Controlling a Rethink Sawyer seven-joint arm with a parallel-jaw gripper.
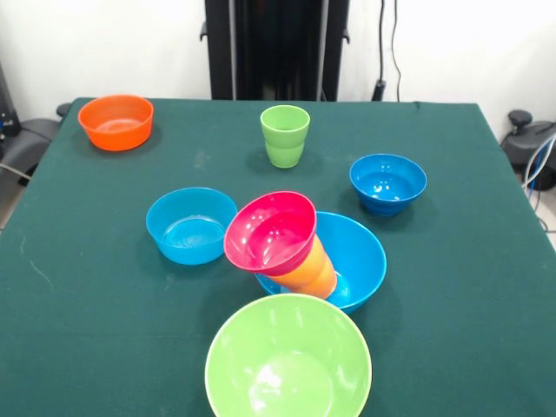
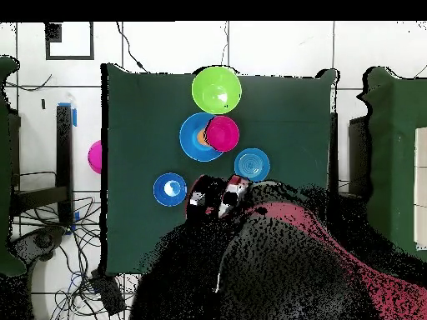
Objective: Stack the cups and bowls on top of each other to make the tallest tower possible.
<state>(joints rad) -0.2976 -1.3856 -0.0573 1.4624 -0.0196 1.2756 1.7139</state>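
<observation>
A large blue bowl (image 1: 352,261) (image 2: 193,137) holds a tilted orange-yellow cup (image 1: 314,271). A pink-red bowl (image 1: 271,230) (image 2: 223,133) leans on that cup, forming a short slanted tower. A large lime green bowl (image 1: 288,360) (image 2: 217,89) sits at the front edge. Two small blue bowls (image 1: 191,224) (image 1: 387,182) stand apart, also seen from overhead (image 2: 251,164) (image 2: 170,189). A light green cup (image 1: 285,135) and a small orange bowl (image 1: 115,122) stand near the far side. My gripper (image 2: 214,197) shows only in the overhead view, open and empty, high over the spot where the green cup stands.
The arm's dark bulk (image 2: 283,250) hides the robot-side part of the table in the overhead view. A magenta round thing (image 2: 94,157) lies just off the table's left edge there. The black pedestal (image 1: 276,48) stands behind the table.
</observation>
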